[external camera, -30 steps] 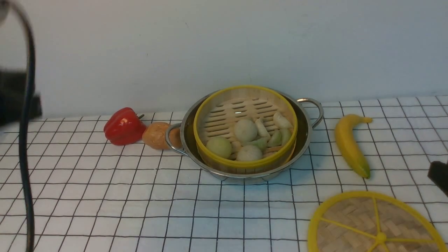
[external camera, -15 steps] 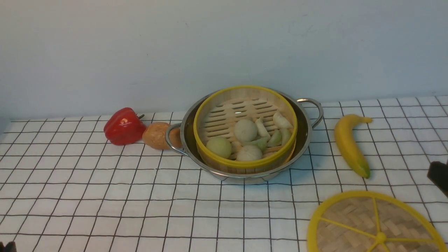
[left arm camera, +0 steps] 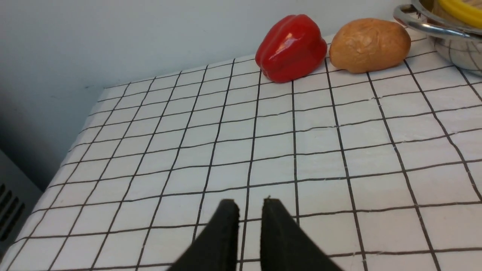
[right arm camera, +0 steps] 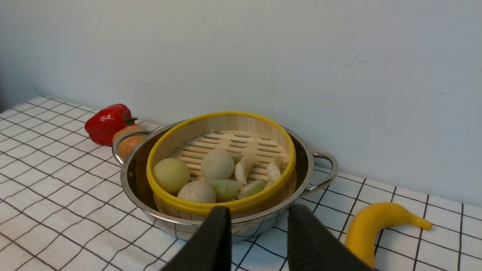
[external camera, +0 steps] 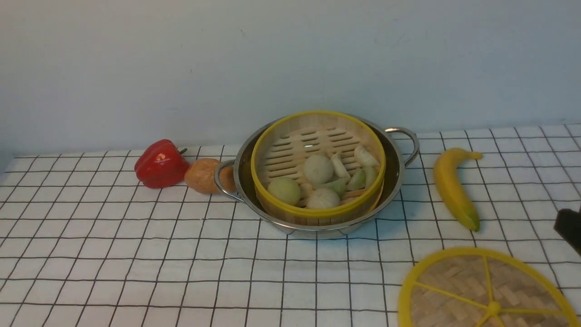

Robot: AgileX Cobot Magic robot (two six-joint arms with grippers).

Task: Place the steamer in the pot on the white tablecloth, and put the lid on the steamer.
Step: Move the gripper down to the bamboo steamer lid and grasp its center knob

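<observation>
- The right gripper (right arm camera: pixel 259 209) is held half open, the left gripper (left arm camera: pixel 250 203) barely parted, both empty
- The steamer (external camera: pixel 317 212) is seated inside the pot (external camera: pixel 398 169), frame centre
- The lid (external camera: pixel 454 281) is cropped at lower right; bare white tablecloth (external camera: pixel 136 254) is seen lower left

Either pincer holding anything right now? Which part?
Nothing held. Left pincer is empty, jaws slightly apart over the white tablecloth; right pincer is open and empty, short of the pot.
</observation>
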